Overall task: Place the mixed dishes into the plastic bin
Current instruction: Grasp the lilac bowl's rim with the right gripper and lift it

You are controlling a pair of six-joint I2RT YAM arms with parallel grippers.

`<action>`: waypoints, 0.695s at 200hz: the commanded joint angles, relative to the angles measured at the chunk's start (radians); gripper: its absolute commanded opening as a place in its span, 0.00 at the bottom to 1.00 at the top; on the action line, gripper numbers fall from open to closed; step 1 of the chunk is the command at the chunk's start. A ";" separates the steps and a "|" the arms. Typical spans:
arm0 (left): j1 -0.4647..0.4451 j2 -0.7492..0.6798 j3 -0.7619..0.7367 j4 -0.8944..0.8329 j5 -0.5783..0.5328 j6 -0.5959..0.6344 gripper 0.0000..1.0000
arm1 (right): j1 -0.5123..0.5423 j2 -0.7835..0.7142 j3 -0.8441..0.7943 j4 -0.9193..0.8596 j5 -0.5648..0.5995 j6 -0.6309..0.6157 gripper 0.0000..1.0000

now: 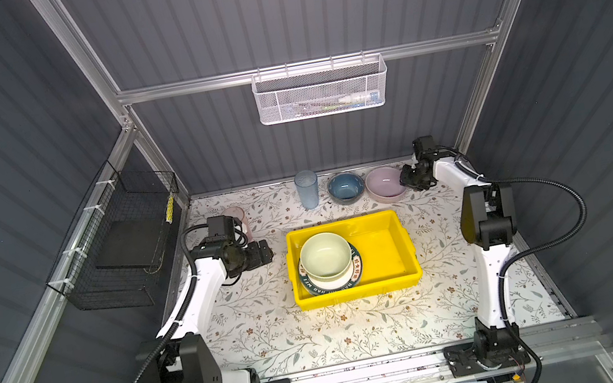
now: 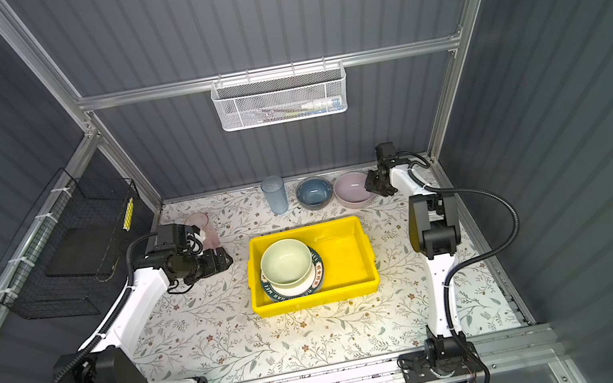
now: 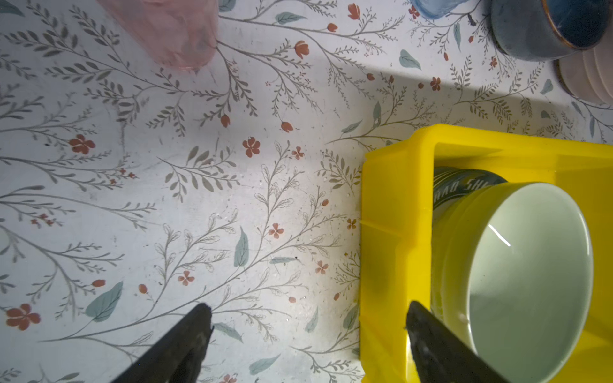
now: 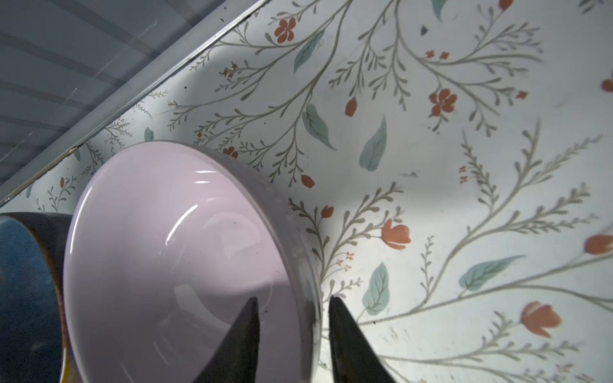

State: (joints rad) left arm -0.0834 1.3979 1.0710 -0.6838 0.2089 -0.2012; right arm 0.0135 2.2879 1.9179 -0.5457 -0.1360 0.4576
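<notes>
Where the desk (image 1: 278,332) runs along its left edge, the pink tumbler (image 1: 236,214) stands upright, half hidden behind the left arm in both top views. Just in front of it the left claw (image 1: 266,250) hangs released, its jaws spread wide with nothing between them, pointing at the near left wall of the yellow plastic bin (image 1: 405,237). The blue tumbler (image 1: 307,190) stands upright by the back edge. The bin sits mid-desk. In its left half the green bowl (image 1: 326,254) rests upright on a white plate (image 1: 330,282), which lies on the plate with the green lettered rim (image 1: 323,291). Behind the bin, the blue bowl (image 1: 345,187) and the lilac bowl (image 1: 384,183) sit side by side at the back edge. The right claw (image 4: 292,300) straddles the lilac bowl's right rim, one finger inside the bowl and one outside its wall; whether they press the wall I cannot tell
</notes>
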 commanded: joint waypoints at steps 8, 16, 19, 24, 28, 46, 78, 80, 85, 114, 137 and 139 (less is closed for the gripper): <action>0.008 0.006 -0.011 0.002 0.054 -0.011 0.92 | 0.000 0.028 -0.021 0.003 -0.014 0.009 0.31; 0.008 0.004 -0.015 0.005 0.064 -0.010 0.92 | 0.000 0.033 -0.023 0.005 -0.014 0.008 0.31; 0.008 0.003 -0.016 0.005 0.068 -0.012 0.92 | 0.000 0.035 -0.023 0.005 -0.014 0.009 0.30; 0.008 0.002 -0.019 0.007 0.073 -0.012 0.92 | 0.000 0.038 -0.022 0.004 -0.014 0.008 0.30; 0.008 0.000 -0.021 0.008 0.076 -0.014 0.92 | 0.001 0.040 -0.021 0.004 -0.014 0.009 0.29; 0.008 -0.008 -0.030 0.010 0.077 -0.015 0.92 | 0.000 0.047 -0.022 0.002 -0.017 0.008 0.27; 0.009 -0.008 -0.028 0.009 0.069 -0.015 0.92 | 0.000 0.054 -0.029 0.005 -0.020 0.009 0.21; 0.009 -0.007 -0.028 0.008 0.069 -0.015 0.92 | 0.000 0.053 -0.029 0.006 -0.020 0.008 0.21; 0.009 -0.006 -0.028 0.008 0.069 -0.014 0.92 | 0.000 0.053 -0.034 0.008 -0.023 0.009 0.19; 0.008 -0.002 -0.029 0.006 0.066 -0.014 0.92 | -0.001 0.038 -0.059 0.020 -0.024 0.010 0.13; 0.009 -0.004 -0.030 0.006 0.062 -0.014 0.92 | -0.008 -0.002 -0.103 0.046 -0.025 0.020 0.07; 0.009 -0.004 -0.031 0.006 0.061 -0.014 0.92 | -0.009 -0.006 -0.108 0.048 -0.024 0.021 0.07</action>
State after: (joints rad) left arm -0.0834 1.4029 1.0470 -0.6708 0.2562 -0.2062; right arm 0.0105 2.3203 1.8534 -0.5125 -0.1570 0.4717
